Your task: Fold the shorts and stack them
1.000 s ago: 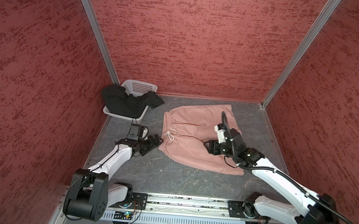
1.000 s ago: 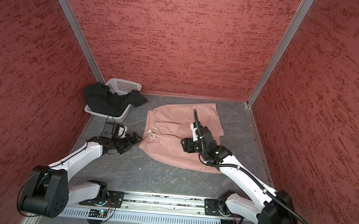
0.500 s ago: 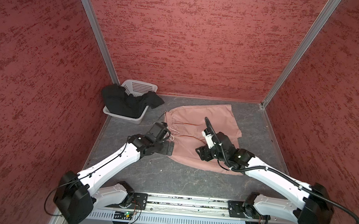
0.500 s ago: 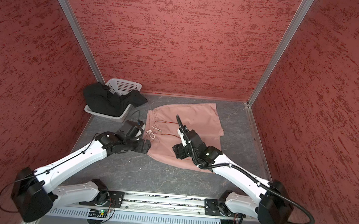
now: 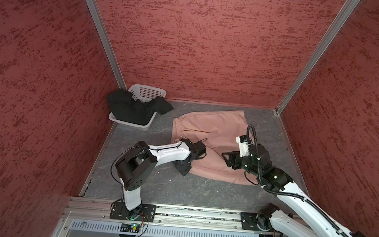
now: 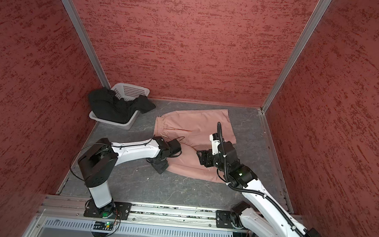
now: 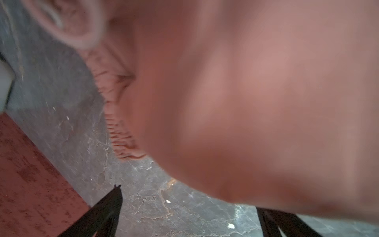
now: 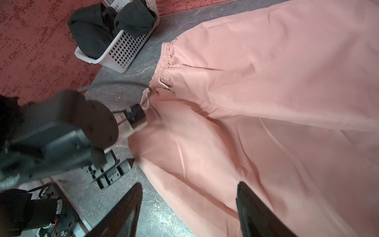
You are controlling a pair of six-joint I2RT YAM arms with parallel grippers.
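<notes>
Pink shorts (image 5: 213,130) are spread flat; left gripper (image 5: 183,168) is held wide open at the waistband's end, right gripper (image 5: 228,160) gaping above the fabric, nothing grabbed.

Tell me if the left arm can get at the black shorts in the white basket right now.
Probably yes. The crumpled black fabric shorts drape over the white perforated plastic basket, uncovered, on the left arm's side; only grey table lies between. The left pincer stands open, empty.

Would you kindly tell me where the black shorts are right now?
In both top views, the black shorts sit bunched in the white basket at the far-left corner, left of the pink shorts.
</notes>
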